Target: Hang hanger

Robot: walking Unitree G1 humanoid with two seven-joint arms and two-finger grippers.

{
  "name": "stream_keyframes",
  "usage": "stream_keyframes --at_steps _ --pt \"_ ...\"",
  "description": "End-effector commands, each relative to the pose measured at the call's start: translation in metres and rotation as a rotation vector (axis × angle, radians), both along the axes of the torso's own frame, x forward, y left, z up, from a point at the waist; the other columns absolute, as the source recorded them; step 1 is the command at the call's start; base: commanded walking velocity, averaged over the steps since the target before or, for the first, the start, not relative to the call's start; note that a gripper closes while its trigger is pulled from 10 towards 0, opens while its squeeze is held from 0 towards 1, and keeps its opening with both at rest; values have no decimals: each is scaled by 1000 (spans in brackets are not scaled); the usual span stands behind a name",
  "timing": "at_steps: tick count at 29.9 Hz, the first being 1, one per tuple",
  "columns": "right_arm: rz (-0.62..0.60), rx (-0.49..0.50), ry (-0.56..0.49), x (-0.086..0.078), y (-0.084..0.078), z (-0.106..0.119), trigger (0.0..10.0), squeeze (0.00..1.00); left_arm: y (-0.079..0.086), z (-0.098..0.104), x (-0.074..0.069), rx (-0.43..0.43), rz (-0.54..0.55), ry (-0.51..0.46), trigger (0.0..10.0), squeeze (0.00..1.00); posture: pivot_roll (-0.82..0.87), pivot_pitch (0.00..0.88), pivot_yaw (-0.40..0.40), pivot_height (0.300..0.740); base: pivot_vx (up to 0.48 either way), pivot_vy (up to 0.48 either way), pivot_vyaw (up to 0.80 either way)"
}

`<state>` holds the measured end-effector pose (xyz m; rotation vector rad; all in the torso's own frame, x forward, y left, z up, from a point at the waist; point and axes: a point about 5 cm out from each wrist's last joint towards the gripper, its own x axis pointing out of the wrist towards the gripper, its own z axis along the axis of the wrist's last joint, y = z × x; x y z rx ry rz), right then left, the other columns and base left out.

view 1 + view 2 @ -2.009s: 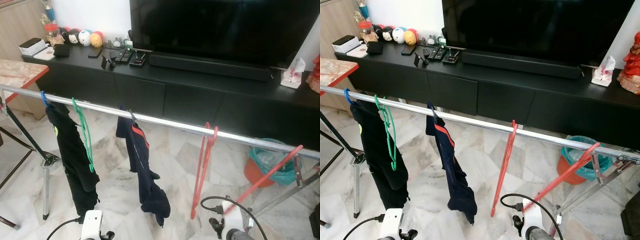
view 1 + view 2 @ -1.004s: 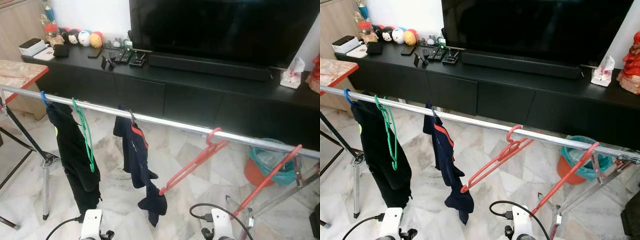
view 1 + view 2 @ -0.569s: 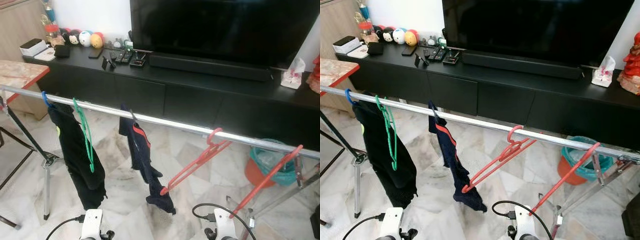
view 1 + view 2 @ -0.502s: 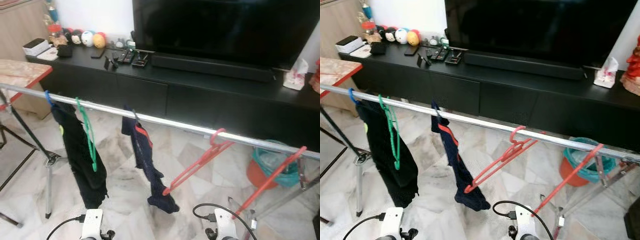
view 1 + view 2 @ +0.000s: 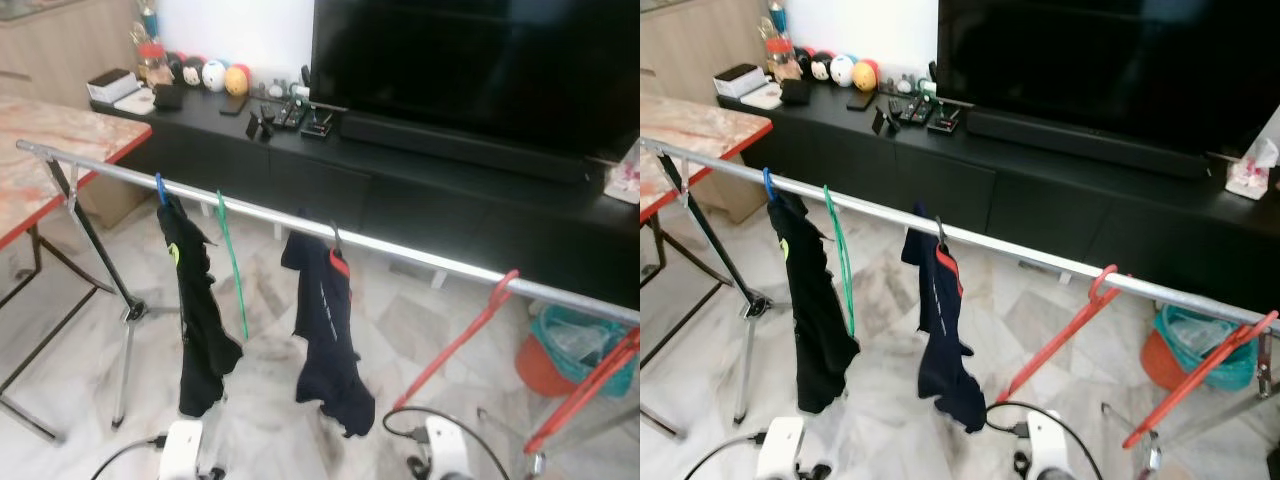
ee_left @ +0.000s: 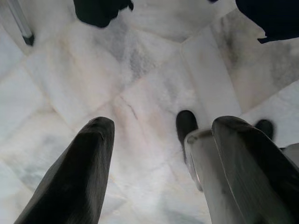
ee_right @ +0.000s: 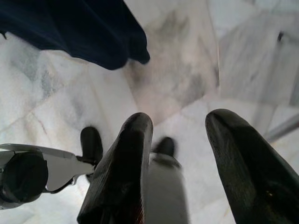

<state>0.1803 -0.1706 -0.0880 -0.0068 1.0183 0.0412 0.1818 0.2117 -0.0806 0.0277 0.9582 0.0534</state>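
From the left eye view, a long silver metal drying rail (image 5: pixel 260 215) runs from far left to near right, and the red plastic hanger (image 5: pixel 462 335) has its hook over it towards the right, its body slanting down and to the left instead of hanging plumb; I judge it could slide or unhook if the rail is jolted. Left of it hang a navy garment with an orange trim (image 5: pixel 328 340), a bare green plastic hanger (image 5: pixel 232 268) and a black garment (image 5: pixel 198 310) on a blue hook. A second red hanger (image 5: pixel 590 395) leans at the far right end. In the right eye view, a black low television cabinet (image 5: pixel 1060 205) stands behind the rail, and an orange bucket lined with a green bag (image 5: pixel 1185 355) sits on the floor at the right; what lies inside the bag I cannot make out. A white tissue box (image 5: pixel 1248 178) rests on the cabinet's right end. In the left wrist view, the left gripper (image 6: pixel 159 175) hangs low over the white marble floor (image 6: pixel 140 84), fingers spread apart and holding nothing. In the right wrist view, the right gripper (image 7: pixel 180 172) likewise points down at the floor with fingers apart and empty, the navy garment's hem above it.
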Motion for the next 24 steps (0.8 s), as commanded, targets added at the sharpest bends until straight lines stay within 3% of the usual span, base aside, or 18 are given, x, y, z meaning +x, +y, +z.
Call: stream_keyframes --at_steps 1,24 --pt "-7 -18 16 -4 -7 -1 10000 0 -5 -1 0 -14 -4 8 10000 0 -9 0 -27 740 0 349 0" --pt "-10 -21 17 -4 -8 -1 10000 0 -4 -2 -2 -13 -2 15 10000 0 -7 0 -27 740 0 346 0"
